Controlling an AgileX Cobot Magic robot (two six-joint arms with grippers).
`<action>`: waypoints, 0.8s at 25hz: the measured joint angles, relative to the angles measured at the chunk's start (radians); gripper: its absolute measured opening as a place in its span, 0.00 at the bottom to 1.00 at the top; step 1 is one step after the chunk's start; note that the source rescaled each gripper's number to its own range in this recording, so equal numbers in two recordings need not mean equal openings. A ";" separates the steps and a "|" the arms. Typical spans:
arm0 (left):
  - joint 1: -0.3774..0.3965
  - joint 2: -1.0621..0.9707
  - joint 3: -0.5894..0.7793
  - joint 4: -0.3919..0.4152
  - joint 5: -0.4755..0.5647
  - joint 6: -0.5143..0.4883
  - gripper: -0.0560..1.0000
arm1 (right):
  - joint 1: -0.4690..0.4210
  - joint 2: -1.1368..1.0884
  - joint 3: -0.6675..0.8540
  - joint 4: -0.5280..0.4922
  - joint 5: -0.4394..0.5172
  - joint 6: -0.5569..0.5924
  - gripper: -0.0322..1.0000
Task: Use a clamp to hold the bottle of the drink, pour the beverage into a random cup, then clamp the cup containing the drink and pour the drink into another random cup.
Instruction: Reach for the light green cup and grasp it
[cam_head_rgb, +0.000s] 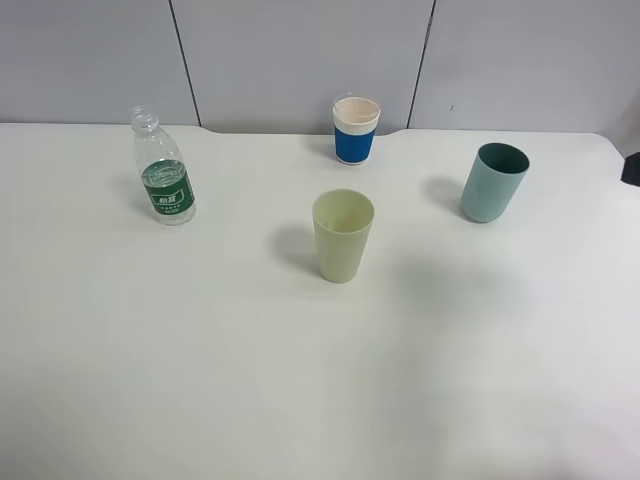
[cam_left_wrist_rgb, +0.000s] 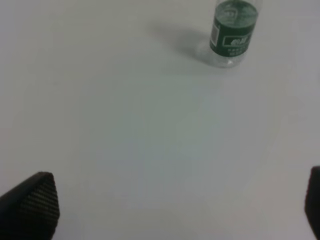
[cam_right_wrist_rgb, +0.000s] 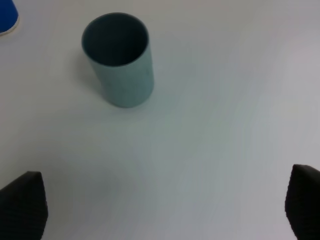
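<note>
The clear bottle (cam_head_rgb: 164, 170) with a dark green label stands upright and capless at the left of the white table; the left wrist view shows the bottle (cam_left_wrist_rgb: 233, 34) well ahead of my left gripper (cam_left_wrist_rgb: 180, 205), whose fingers are spread wide with nothing between them. The pale yellow-green cup (cam_head_rgb: 342, 236) stands in the middle. The white cup with a blue band (cam_head_rgb: 356, 129) stands at the back centre, and only a corner of that cup (cam_right_wrist_rgb: 7, 17) shows in the right wrist view. My right gripper (cam_right_wrist_rgb: 165, 207) is open and empty. Only a small black bit of my right gripper appears at the right edge of the exterior high view.
A teal-blue tumbler (cam_head_rgb: 493, 182) stands at the right, and the right wrist view shows this tumbler (cam_right_wrist_rgb: 120, 60) ahead of the right gripper. A grey panelled wall (cam_head_rgb: 300, 60) runs behind the table (cam_head_rgb: 300, 380).
</note>
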 joint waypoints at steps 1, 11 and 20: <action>0.000 0.000 0.000 0.000 0.000 0.000 1.00 | 0.030 0.015 0.000 0.000 -0.018 0.000 1.00; 0.000 0.000 0.000 0.000 0.000 0.000 1.00 | 0.385 0.228 0.000 0.000 -0.191 0.001 1.00; 0.000 0.000 0.000 0.000 0.000 0.000 1.00 | 0.610 0.380 0.000 -0.017 -0.273 0.002 1.00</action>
